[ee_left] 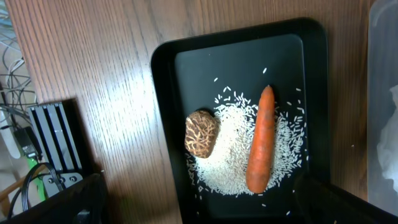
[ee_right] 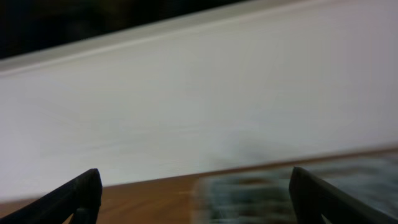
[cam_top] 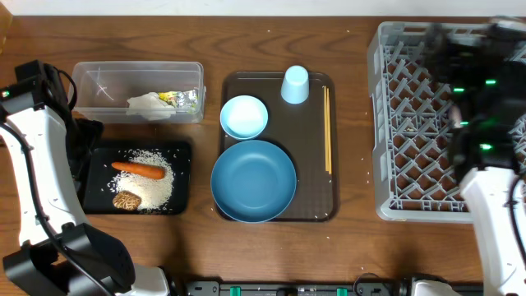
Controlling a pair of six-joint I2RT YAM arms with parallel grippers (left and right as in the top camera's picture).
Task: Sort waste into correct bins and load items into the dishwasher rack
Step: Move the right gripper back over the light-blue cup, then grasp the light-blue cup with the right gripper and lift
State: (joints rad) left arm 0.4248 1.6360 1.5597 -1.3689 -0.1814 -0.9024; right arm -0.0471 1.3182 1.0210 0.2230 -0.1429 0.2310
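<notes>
Wood-grain tabletop filled the scene. Both pairs of fingers stood spread wide with nothing between them. The right gripper (ee_right: 193, 199) hung blurred over the dishwasher rack (cam_top: 411, 123), right of the brown serving tray (cam_top: 316, 210). The left gripper (ee_left: 199, 200) hovered above the black tray (cam_top: 182, 177), left of the serving tray, where the carrot (cam_top: 138, 169), brown lump (cam_top: 126, 201) and rice (cam_top: 156, 189) lay. The tissue (cam_top: 148, 105) and wrapper (cam_top: 177, 99) sat in the clear tub (cam_top: 107, 82), also to the serving tray's left. On the serving tray were the dark-blue plate (cam_top: 253, 181), light-blue bowl (cam_top: 244, 117), light-blue cup (cam_top: 295, 85) and chopsticks (cam_top: 327, 127). The waste looked sorted and loading seemed in hand. I judged the right arm next needed to reach over to the serving tray for a dish.
</notes>
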